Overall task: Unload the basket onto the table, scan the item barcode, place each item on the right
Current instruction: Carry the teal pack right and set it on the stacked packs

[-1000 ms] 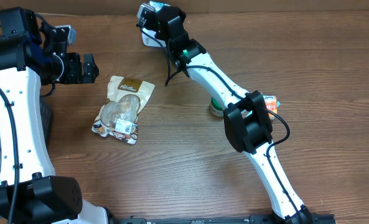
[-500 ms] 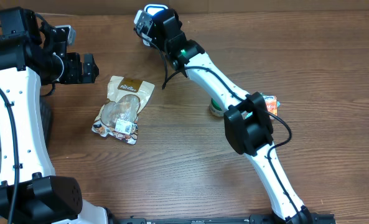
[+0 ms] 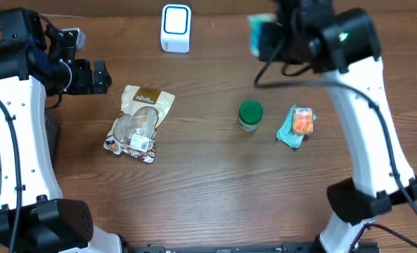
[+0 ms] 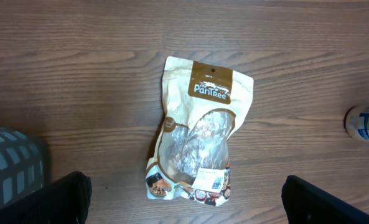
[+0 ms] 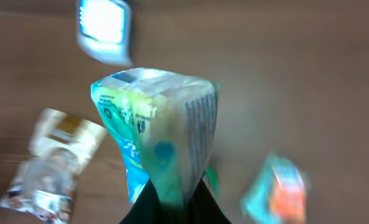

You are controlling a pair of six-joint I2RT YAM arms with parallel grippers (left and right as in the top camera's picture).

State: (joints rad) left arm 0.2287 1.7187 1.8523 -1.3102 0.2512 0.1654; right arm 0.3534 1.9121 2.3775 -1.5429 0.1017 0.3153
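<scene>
A teal and green packet (image 5: pixel 159 124) stands pinched at its lower end in my right gripper (image 5: pixel 175 194), which is shut on it. From overhead the same packet (image 3: pixel 259 36) is blurred and raised over the table's far right part, in the right gripper (image 3: pixel 278 41). The white barcode scanner (image 3: pixel 176 28) with its blue-lit window stands at the far edge, well left of the packet, and is also in the right wrist view as the scanner (image 5: pixel 103 28). My left gripper (image 3: pixel 99 77) hangs open above and left of a brown snack pouch (image 4: pixel 200 140).
The brown pouch (image 3: pixel 139 123) lies flat at left centre. A green-lidded jar (image 3: pixel 250 116) stands mid-table, with an orange and teal packet (image 3: pixel 297 125) to its right. A grey object (image 4: pixel 10 165) lies at the left wrist view's left edge.
My right arm has swung from over the scanner to the right, carrying the teal packet. The scanner is now uncovered. The left arm has not moved.
</scene>
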